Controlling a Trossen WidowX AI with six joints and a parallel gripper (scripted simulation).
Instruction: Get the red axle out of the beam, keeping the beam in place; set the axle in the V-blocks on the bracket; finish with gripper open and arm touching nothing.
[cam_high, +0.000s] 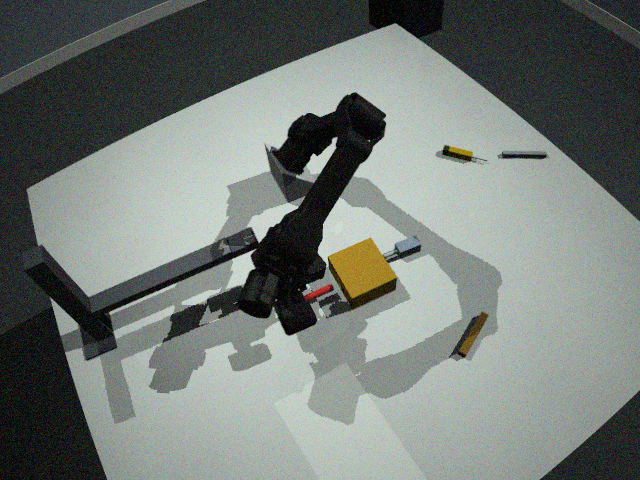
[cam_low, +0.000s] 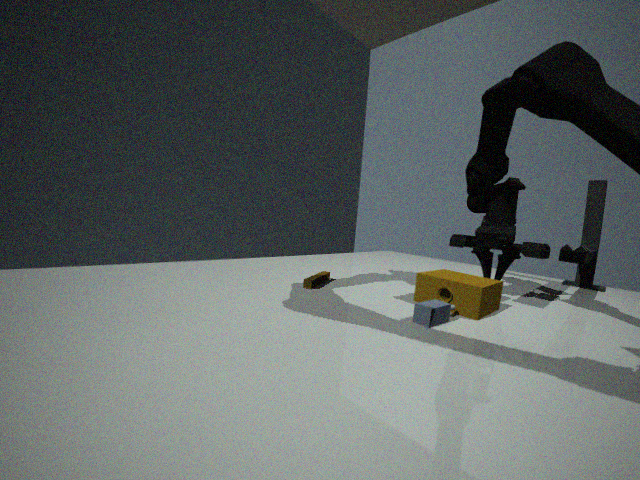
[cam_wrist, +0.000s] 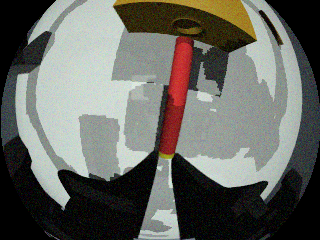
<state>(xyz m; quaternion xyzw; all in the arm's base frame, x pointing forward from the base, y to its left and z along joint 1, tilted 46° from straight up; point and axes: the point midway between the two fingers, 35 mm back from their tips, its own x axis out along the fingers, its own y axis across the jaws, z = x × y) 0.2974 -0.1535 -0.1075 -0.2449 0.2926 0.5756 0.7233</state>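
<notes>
The red axle (cam_high: 318, 292) (cam_wrist: 178, 92) is a straight, slim, round bar, bright red on its outer length, darker in shadow nearer the grip, with a narrow yellow band at the gripped end. The end effector (cam_high: 303, 298) (cam_low: 492, 279) (cam_wrist: 164, 156) is clamped on that banded end. From the fingertips the axle extends towards the yellow beam (cam_high: 362, 268) (cam_low: 470, 301) (cam_wrist: 185, 12), its far end outside and just beside the bore. The beam rests on the bench (cam_high: 180, 428) (cam_low: 206, 387) (cam_wrist: 55, 100).
</notes>
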